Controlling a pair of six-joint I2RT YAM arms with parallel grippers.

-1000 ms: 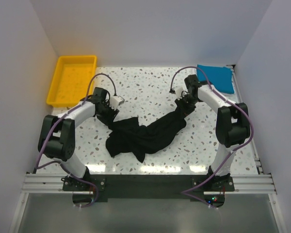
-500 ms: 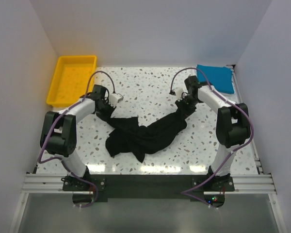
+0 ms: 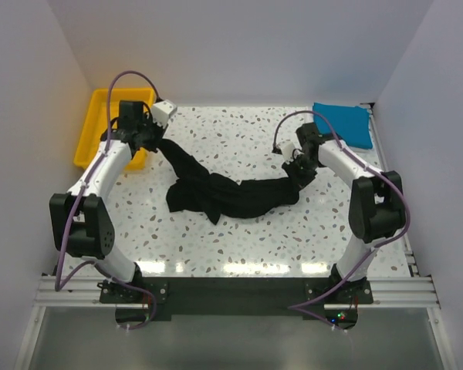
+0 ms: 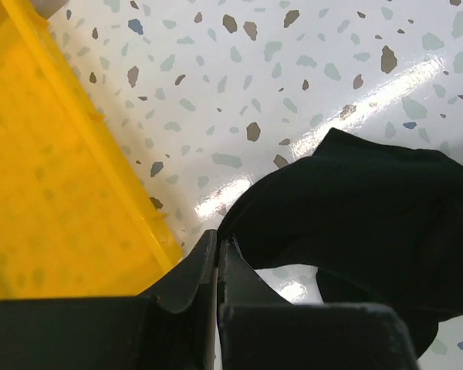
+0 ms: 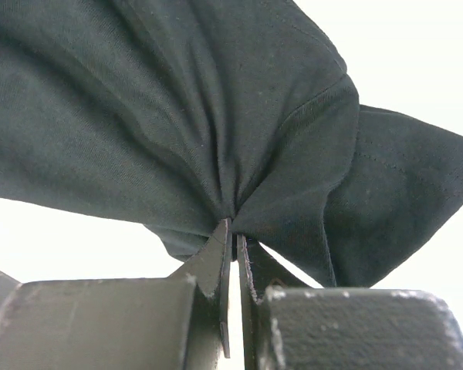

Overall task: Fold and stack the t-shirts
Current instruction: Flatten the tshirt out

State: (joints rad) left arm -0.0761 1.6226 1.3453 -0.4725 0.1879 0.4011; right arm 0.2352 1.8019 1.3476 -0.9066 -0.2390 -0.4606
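A black t-shirt (image 3: 231, 196) hangs stretched between both grippers across the middle of the speckled table. My left gripper (image 3: 156, 141) is shut on its left end, raised next to the yellow tray; in the left wrist view the jaws (image 4: 217, 243) pinch the cloth (image 4: 370, 208). My right gripper (image 3: 299, 171) is shut on the right end; in the right wrist view the jaws (image 5: 233, 231) clamp a bunched gather of the shirt (image 5: 177, 116). A folded blue t-shirt (image 3: 344, 123) lies at the back right corner.
A yellow tray (image 3: 108, 127) stands at the back left, just left of my left gripper; its rim shows in the left wrist view (image 4: 85, 139). White walls enclose the table on three sides.
My left gripper has lifted and swung back and left toward the yellow tray, pulling the black shirt out longer. The right gripper has shifted slightly nearer and held its grip.
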